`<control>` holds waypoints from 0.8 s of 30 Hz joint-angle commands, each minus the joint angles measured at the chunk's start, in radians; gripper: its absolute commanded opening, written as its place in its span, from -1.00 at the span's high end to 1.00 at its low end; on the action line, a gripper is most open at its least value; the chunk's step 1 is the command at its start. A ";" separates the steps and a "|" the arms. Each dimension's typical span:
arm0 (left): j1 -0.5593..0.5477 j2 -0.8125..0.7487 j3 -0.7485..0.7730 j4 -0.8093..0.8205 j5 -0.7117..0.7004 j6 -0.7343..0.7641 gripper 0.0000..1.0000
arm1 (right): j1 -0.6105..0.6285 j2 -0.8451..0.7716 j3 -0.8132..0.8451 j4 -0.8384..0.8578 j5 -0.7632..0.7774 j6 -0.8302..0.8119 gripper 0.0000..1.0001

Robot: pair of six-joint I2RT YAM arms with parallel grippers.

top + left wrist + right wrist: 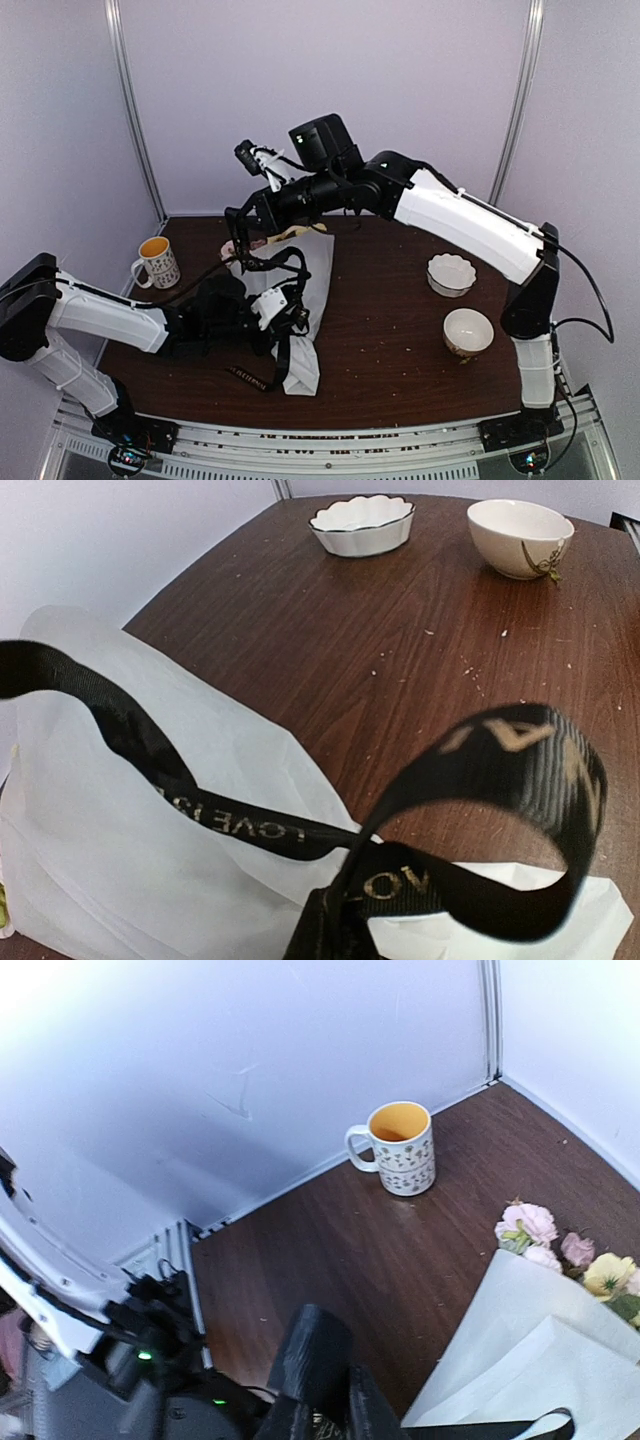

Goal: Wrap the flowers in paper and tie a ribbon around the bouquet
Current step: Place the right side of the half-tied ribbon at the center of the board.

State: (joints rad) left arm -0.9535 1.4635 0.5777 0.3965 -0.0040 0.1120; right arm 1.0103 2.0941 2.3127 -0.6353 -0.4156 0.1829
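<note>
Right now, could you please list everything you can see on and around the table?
table: one, dark brown, under everything.
mug: one, white with yellow inside, far left.
scalloped bowl: one, white, right side, farther back.
round bowl: one, cream, right side, nearer.
bouquet: one, pale paper wrap, centre-left.
flowers: several, pink and yellow, bouquet's far end.
ribbon: one, black with gold lettering, looped over the bouquet.
left gripper: one, black, shut on the ribbon.
right gripper: one, black, raised near the flowers; opening unclear.
</note>
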 commanded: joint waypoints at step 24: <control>-0.022 0.003 -0.037 0.195 0.040 -0.075 1.00 | -0.185 -0.428 -0.863 0.403 -0.215 -0.128 -0.32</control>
State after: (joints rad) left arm -0.9726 1.4651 0.5587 0.4969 0.0193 0.0654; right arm 0.8330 1.7691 1.6581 -0.4881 -0.4526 0.1055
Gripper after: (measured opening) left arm 0.008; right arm 0.681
